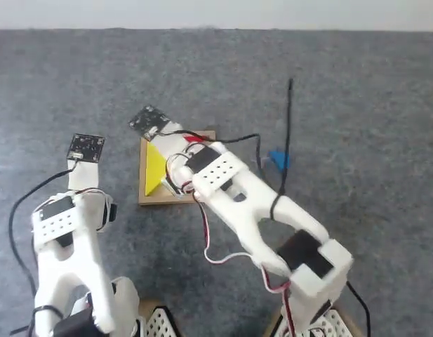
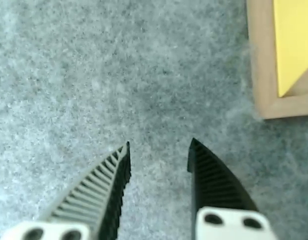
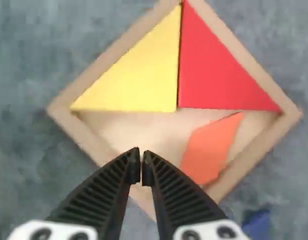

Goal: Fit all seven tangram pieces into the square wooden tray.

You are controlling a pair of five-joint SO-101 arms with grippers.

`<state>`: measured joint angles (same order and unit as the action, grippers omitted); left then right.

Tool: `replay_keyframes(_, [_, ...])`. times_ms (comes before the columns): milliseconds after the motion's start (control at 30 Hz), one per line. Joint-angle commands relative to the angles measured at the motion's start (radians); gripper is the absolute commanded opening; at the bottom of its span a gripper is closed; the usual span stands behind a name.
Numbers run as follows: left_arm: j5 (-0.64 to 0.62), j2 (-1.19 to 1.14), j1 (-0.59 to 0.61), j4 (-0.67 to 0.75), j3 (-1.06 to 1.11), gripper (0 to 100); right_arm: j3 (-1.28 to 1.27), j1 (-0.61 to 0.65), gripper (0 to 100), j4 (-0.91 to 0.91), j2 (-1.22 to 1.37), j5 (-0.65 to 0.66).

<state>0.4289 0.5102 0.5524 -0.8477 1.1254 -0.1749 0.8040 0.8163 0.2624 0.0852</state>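
The likeliest slip: the orange piece [image 3: 211,147] looks askew in the tray [image 3: 59,107], one tip at the red triangle [image 3: 218,75], so the right jaws, pressed together and holding nothing, could shove it crooked or up onto the rim if they descend off-line (only 3 of 7 pieces are in). Those jaws hang over the tray's bare floor, just beside the orange piece. The blue piece [image 1: 278,159] lies on the counter [image 1: 356,84] near the tray. The left jaws stand about half open, empty, just outside the tray's corner.
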Motion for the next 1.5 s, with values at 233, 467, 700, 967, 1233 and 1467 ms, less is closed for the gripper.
replay_keyframes(233, [0.006,-0.002,-0.005,-0.009,-0.048,18,0.175,-0.101,0.9,0.001,0.114,-0.149])
replay_keyframes(467, [0.006,-0.002,-0.012,-0.009,-0.048,18,0.270,-0.140,0.9,0.016,0.113,-0.146])
replay_keyframes(700, [-0.002,0.025,-0.077,-0.006,-0.048,18,0.298,-0.194,0.9,0.377,-0.170,-0.080])
replay_keyframes(967, [-0.207,0.358,-0.362,-0.183,-0.114,18,-0.135,-0.509,0.9,0.323,-0.742,-0.077])
replay_keyframes(1233, [-0.348,0.086,-0.799,-0.328,-0.414,18,-0.598,-0.584,0.9,0.044,-0.786,-0.005])
replay_keyframes(1467, [-0.353,-0.321,-0.868,-0.255,-0.510,23,-0.677,-0.582,0.9,-0.028,-0.783,-0.005])
